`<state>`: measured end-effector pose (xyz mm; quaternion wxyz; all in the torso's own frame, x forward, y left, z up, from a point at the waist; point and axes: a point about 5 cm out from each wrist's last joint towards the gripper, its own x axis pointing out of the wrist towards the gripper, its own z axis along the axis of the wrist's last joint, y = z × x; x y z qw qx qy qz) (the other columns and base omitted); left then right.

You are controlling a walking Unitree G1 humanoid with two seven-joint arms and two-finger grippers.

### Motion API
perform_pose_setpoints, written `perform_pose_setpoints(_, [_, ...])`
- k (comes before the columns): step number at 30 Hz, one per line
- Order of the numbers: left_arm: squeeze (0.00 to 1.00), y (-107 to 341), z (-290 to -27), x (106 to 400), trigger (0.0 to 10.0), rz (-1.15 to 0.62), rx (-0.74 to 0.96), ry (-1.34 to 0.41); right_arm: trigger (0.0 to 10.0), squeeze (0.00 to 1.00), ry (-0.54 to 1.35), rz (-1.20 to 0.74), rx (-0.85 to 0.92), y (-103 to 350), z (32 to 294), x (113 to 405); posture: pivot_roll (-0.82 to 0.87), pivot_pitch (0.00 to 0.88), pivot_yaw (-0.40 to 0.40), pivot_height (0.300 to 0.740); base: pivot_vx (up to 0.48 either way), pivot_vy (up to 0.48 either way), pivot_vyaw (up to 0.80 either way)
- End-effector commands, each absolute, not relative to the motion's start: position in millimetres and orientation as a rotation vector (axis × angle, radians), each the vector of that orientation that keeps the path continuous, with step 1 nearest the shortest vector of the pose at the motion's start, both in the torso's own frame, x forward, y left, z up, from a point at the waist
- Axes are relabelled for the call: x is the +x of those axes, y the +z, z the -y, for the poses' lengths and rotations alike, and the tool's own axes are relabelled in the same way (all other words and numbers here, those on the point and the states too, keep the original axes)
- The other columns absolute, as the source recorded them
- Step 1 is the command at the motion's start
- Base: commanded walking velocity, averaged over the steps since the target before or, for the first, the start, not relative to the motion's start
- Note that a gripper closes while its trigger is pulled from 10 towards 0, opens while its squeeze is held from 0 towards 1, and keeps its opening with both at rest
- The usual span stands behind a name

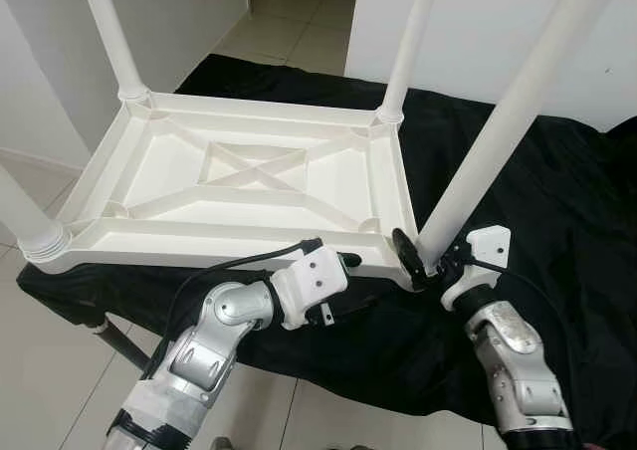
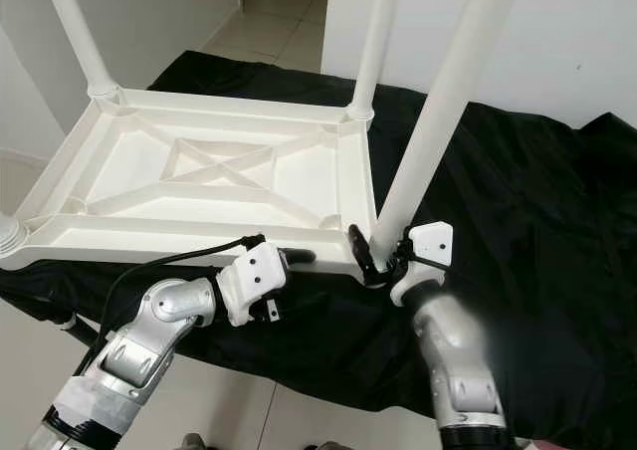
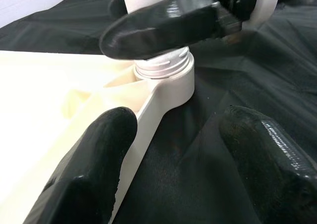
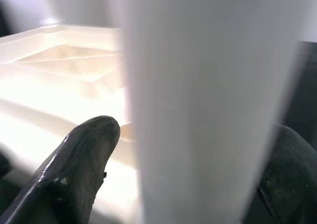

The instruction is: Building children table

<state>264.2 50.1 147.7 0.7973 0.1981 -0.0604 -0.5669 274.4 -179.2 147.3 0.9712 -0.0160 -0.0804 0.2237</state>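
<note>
1. I see the white tabletop lying upside down on a black cloth, ribbed underside facing up, with legs standing up out of its corners.
2. My right gripper is open around the near-right leg just above its base; in the right wrist view one black finger sits on one side of the leg and the other finger on the far side, not closed on it.
3. That leg leans away from the tabletop, and its threaded end sits in the round corner socket straight ahead of my left fingers.
4. My left gripper is spread open at the tabletop's near edge, holding nothing: one finger rests over the white rim, the other is out over the black cloth.
5. Beyond my left fingers, one right-gripper finger crosses in front of the leg just above the threads.
6. The two far legs and the near-left leg stand in their own corners, well apart from either set of fingers.
</note>
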Motion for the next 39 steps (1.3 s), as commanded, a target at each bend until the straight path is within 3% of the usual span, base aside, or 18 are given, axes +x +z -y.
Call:
perform_pose_setpoints(1, [0.0,145.5,-50.4,264.6,10.0,0.129,0.427,-1.166,10.0,0.0,0.523,0.155,-0.034,146.7,181.8,275.7,0.01,0.082,-0.051,0.74,0.0,0.0,0.0])
perform_pose_setpoints(2, [0.0,145.5,-50.5,264.9,10.0,0.128,0.428,-1.167,10.0,0.0,0.543,0.144,-0.056,146.0,185.5,278.4,0.01,0.078,-0.052,0.74,0.0,0.0,0.0])
perform_pose_setpoints(3, [0.0,145.6,-50.5,265.1,10.0,0.128,0.429,-1.168,7.3,0.0,0.556,0.138,-0.068,145.3,188.3,280.2,0.01,0.078,-0.052,0.74,0.0,0.0,0.0])
perform_pose_setpoints(5, [0.0,145.6,-50.4,265.3,10.0,0.128,0.43,-1.168,7.3,0.0,0.565,0.131,-0.073,144.7,190.4,281.7,0.01,0.077,-0.053,0.74,0.0,0.0,0.0])
perform_pose_setpoints(6, [0.0,146.2,-50.2,265.7,10.0,0.13,0.429,-1.166,0.0,0.0,0.573,0.121,-0.076,143.4,192.4,283.0,0.01,0.075,-0.057,0.74,0.0,0.0,0.0])
perform_pose_setpoints(20, [0.0,145.6,-51.6,265.4,10.0,0.129,0.434,-1.161,0.3,0.0,0.589,0.081,-0.065,132.5,196.0,282.4,0.02,0.064,-0.055,0.74,0.0,0.0,0.0])
perform_pose_setpoints(21, [0.0,145.6,-51.7,265.5,10.0,0.129,0.435,-1.161,3.9,0.0,0.576,0.082,-0.059,132.8,196.8,283.0,0.02,0.064,-0.055,0.74,0.0,0.0,0.0])
perform_pose_setpoints(22, [0.0,145.6,-51.7,265.5,10.0,0.129,0.435,-1.161,3.9,0.0,0.576,0.082,-0.059,132.8,196.8,283.0,0.02,0.064,-0.055,0.74,0.0,0.0,0.0])
perform_pose_setpoints(23, [0.0,145.4,-51.7,265.3,10.0,0.128,0.435,-1.162,10.0,0.0,0.562,0.084,-0.048,133.6,197.4,283.6,0.02,0.063,-0.057,0.74,0.0,0.0,0.0])
perform_pose_setpoints(39, [0.0,143.3,-50.0,263.8,10.0,0.127,0.437,-1.17,10.0,0.0,0.182,0.053,-0.035,131.1,197.6,287.7,0.01,0.057,-0.061,0.74,0.0,0.0,0.0])
